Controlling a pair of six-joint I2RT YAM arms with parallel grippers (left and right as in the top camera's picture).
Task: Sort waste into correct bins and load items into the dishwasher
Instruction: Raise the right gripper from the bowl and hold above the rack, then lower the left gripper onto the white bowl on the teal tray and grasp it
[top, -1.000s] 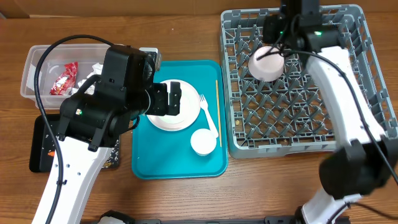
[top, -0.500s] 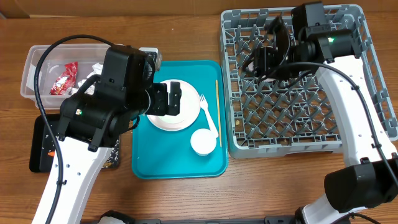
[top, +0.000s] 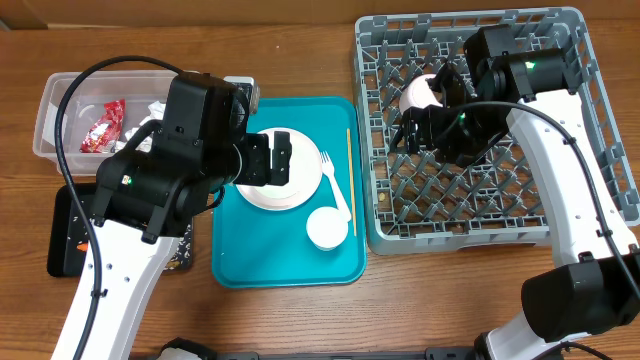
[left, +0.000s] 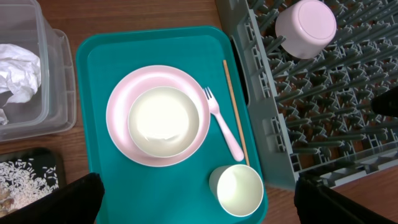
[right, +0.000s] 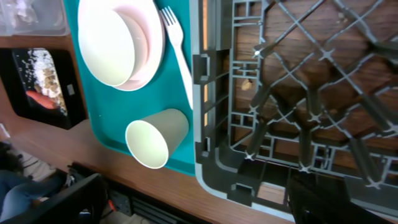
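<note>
Teal tray (left: 155, 186): one plate (left: 117, 117), bowl (left: 163, 121), cup (left: 236, 190), fork (left: 224, 127).

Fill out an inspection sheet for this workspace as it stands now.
Surface: wooden table.
Job's things: one white bowl upside down in the grey dish rack; plate with second bowl on it, fork, wooden stick and cup on the teal tray; red wrapper and napkin in the clear tub; rice in the black tray.
Clutter: what looks like a small pale crumb under the rack lattice.
Grippers: left gripper open above the plate, holding nothing; right gripper open over the rack, holding nothing.
Cables: black cable loops over the left arm; second cable runs along the right arm.
Surroundings: part of a person in blue jeans beside the table.
</note>
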